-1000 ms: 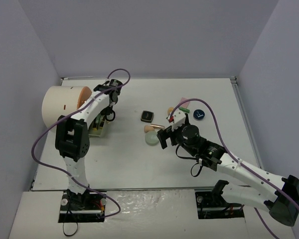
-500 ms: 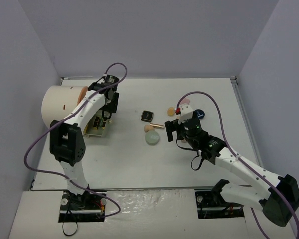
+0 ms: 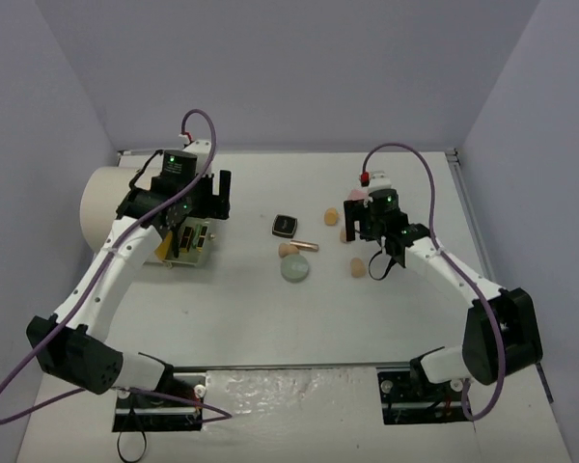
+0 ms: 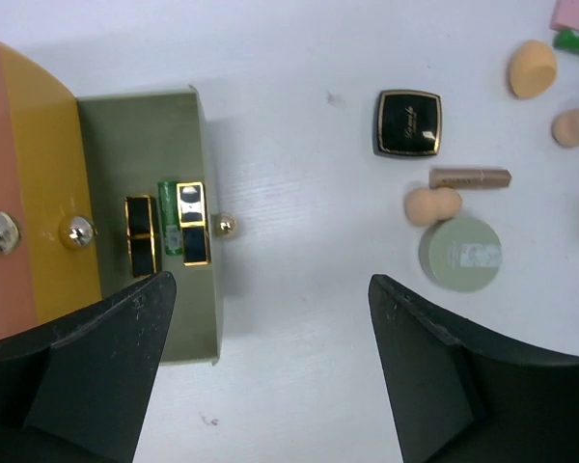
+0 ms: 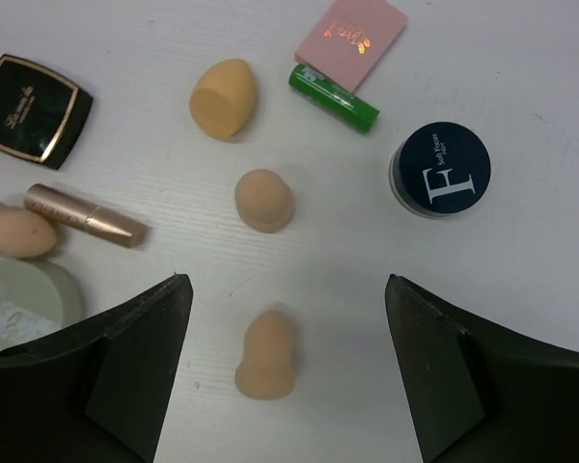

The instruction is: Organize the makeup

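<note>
In the left wrist view an olive drawer (image 4: 188, 328) juts from the cream cylinder and holds black-and-gold lipsticks (image 4: 193, 222) and a green tube (image 4: 167, 204). My left gripper (image 4: 270, 285) hangs open and empty high above the drawer's right edge. A black square compact (image 5: 31, 110), a rose-gold lipstick (image 5: 82, 214) and a pale green disc (image 5: 24, 304) lie mid-table. A pink pad (image 5: 351, 29), another green tube (image 5: 333, 97) and a dark round compact (image 5: 439, 167) lie further right. My right gripper (image 5: 288, 282) is open above a peach sponge (image 5: 266, 354), not touching it. Two more sponges (image 5: 263, 200) lie beyond.
The large cream cylinder (image 3: 111, 193) with its orange front (image 4: 10, 193) stands at the far left, silver knobs (image 4: 77, 231) on its face. Grey walls close in the table (image 3: 270, 318) on three sides. The left gripper (image 3: 210, 201) and right gripper (image 3: 359, 230) are well apart.
My left gripper has opened and risen from the drawer. The right gripper has swung from beside the green disc to above the sponges, and its jaws have narrowed a little.
</note>
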Robot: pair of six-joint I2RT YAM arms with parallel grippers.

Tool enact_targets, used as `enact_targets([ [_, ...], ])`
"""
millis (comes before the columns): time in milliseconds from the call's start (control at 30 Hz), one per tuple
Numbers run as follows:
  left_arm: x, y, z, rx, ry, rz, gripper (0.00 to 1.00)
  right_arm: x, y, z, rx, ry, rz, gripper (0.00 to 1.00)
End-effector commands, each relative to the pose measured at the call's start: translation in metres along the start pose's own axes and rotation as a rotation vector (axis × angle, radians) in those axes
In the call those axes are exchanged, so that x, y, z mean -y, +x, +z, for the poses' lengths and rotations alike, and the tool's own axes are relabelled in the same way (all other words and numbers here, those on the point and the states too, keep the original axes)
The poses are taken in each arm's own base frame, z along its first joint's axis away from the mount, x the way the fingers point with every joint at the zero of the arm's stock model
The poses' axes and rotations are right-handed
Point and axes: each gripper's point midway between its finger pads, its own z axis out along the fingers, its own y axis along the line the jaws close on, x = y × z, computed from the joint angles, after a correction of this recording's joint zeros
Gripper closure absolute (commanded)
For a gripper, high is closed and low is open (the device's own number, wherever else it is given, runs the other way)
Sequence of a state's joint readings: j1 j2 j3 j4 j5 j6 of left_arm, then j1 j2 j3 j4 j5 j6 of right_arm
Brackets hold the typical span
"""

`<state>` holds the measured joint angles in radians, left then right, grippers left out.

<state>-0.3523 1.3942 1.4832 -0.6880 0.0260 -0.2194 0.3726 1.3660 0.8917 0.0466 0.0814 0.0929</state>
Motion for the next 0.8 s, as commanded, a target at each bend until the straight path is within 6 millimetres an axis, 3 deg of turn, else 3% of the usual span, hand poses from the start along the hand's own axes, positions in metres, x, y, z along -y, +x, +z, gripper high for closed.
enact_targets([
  [0,0.017,-0.003,-0.031,0.135,0.129,0.001,0.20,0.009,-0.031,0.022,0.017,-0.060,-0.029,0.24],
  [100,0.009,0.002,-0.042,0.199,0.104,0.011,0.14,0.019,-0.032,0.044,-0.026,-0.068,-0.070,0.26],
  [300,0.001,0.014,-0.045,0.222,0.072,0.013,0.08,0.034,-0.035,0.086,-0.072,-0.100,-0.118,0.30],
  [500,-0.010,0.016,-0.045,0.221,0.015,0.002,0.06,0.037,-0.026,0.115,-0.127,-0.129,-0.186,0.33],
  [767,-0.015,0.018,-0.043,0.214,-0.016,-0.005,0.06,0.029,-0.011,0.139,-0.160,-0.211,-0.247,0.35],
])
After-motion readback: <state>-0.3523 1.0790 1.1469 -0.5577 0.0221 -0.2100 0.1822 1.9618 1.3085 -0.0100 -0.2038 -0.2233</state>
